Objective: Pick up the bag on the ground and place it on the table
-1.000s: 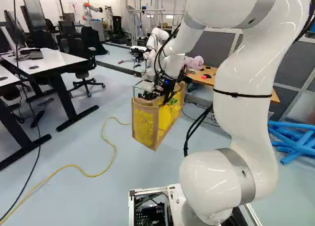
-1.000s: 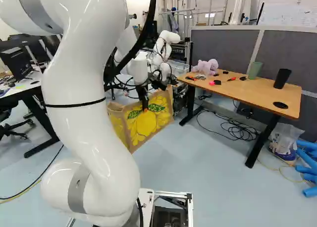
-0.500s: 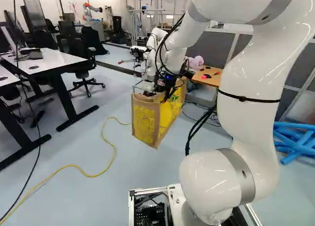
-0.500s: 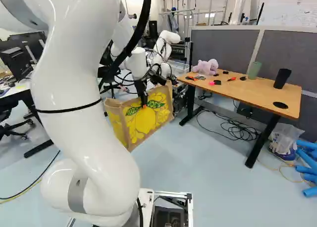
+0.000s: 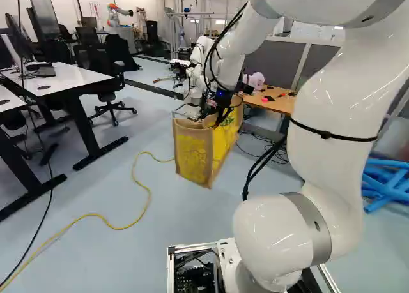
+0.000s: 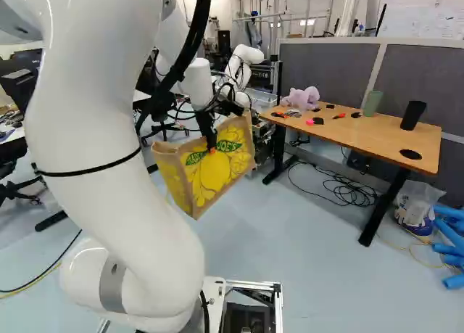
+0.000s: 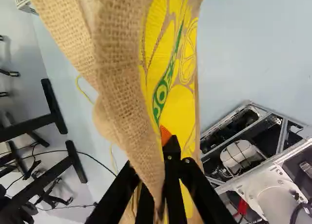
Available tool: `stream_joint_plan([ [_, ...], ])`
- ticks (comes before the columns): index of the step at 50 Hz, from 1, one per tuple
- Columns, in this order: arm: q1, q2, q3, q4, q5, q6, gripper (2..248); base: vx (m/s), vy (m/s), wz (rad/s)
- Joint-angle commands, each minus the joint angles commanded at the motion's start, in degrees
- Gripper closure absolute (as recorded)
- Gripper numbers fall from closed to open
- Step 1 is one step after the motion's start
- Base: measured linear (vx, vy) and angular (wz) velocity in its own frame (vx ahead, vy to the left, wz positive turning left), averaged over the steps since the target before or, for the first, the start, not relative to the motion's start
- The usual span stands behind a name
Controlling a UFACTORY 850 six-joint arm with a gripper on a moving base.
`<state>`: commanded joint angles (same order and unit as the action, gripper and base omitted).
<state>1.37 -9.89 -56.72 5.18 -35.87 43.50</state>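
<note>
My gripper (image 6: 211,146) is at the upper edge of the burlap bag (image 6: 210,177), which has yellow lemons and green lettering. In the wrist view the gripper (image 7: 158,153) is shut on the bag's folded wall (image 7: 124,82); one orange pad shows against the printed side, and the cloth hides the other fingertip. Tilted in the right base view, the bag hangs from the fingers; whether its lowest corner clears the floor is hard to tell. The wooden table (image 6: 362,138) stands to the bag's right.
On the table are a pink plush toy (image 6: 301,98), a green cup (image 6: 373,102), a black cup (image 6: 413,115) and small items. Cables (image 6: 344,191) lie beneath it. Another robot (image 6: 243,68) stands behind the bag. White desks (image 5: 61,77) are at the left, blue tubes (image 5: 383,181) at the right.
My arm's upper links have swung rightward in the left base view and leftward in the right one. The gripped bag has moved slightly with the gripper and tilts more. The base has stayed put.
</note>
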Motion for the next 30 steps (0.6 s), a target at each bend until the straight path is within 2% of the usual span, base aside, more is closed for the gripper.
stream_joint_plan([
  [30,0.0,4.8,-0.2,-0.1,-2.0,0.0,228,0.0,0.0,0.0],
])
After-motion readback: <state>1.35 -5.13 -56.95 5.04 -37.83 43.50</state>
